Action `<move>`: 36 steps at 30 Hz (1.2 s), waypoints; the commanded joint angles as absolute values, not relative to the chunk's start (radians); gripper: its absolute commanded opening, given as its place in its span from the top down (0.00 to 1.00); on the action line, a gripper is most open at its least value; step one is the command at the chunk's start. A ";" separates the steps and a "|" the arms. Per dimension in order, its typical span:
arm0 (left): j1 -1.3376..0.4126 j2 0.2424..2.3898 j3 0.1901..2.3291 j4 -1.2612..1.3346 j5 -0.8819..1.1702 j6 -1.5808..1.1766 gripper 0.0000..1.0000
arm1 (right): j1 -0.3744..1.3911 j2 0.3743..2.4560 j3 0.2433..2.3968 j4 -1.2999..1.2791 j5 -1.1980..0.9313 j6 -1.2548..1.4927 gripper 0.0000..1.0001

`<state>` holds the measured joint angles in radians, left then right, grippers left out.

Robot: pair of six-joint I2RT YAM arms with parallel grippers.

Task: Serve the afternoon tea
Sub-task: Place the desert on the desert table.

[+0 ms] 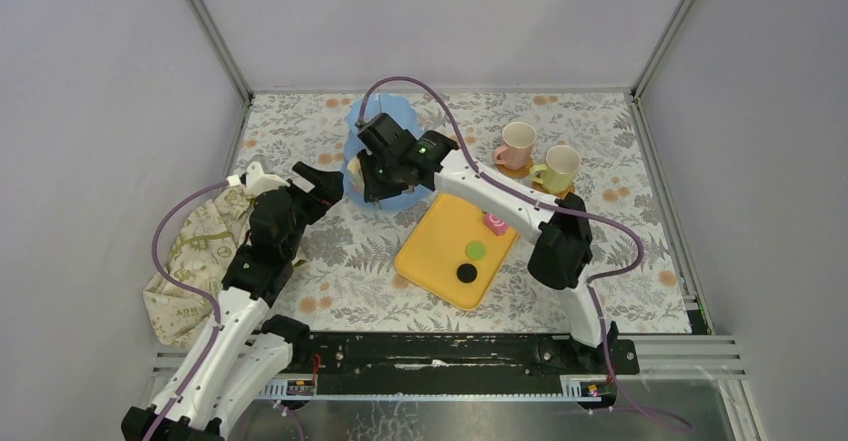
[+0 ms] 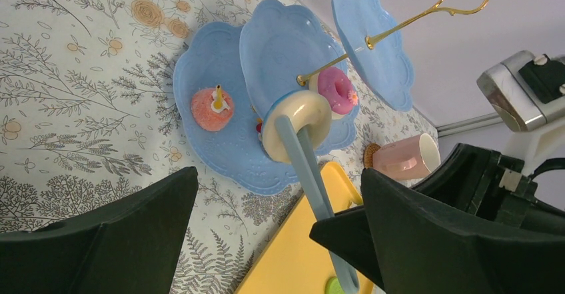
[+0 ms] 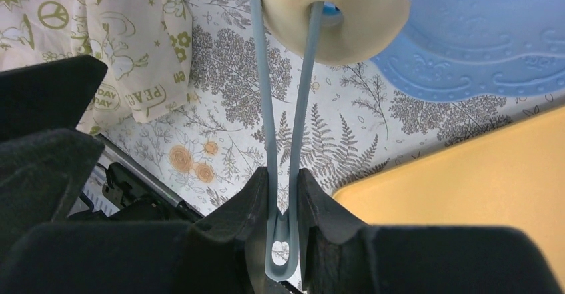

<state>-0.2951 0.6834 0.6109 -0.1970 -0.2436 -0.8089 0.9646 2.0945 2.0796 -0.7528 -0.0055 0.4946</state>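
1. Floral tabletop (image 1: 350,261); light-blue three-tier stand (image 2: 220,141) at far centre.
2. Right gripper (image 3: 285,201) pinched on blue tongs (image 3: 264,107), which hold a cream doughnut (image 3: 333,14) at the stand's left side.
3. Left gripper (image 1: 322,183) spread wide, left of the stand.

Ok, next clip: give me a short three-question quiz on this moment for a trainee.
1. True or false: the right gripper squeezes tongs that hold a cream ring.
2. How many pastries lie on the tray? A one, B three, C five.
3. Fill in: the left gripper is ____.
Key: 1 true; 2 B; 3 open.
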 commanded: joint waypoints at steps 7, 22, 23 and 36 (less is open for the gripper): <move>-0.301 0.678 0.619 -0.166 -0.254 -0.801 0.00 | 0.920 2.140 2.178 -0.731 -0.062 0.497 1.00; -0.301 0.679 0.612 -0.161 -0.249 -0.804 0.00 | 0.882 2.189 2.213 -0.699 -0.109 0.510 1.00; -0.301 0.679 0.611 -0.160 -0.248 -0.805 0.00 | 0.882 2.189 2.214 -0.696 -0.112 0.510 1.00; -0.301 0.691 0.602 -0.146 -0.235 -0.813 0.00 | 0.862 2.191 2.207 -0.660 -0.123 0.518 1.00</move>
<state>-0.2947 0.6910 0.6102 -0.1951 -0.2420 -0.8093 0.8810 2.1906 2.1624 -0.7097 -0.1001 0.5106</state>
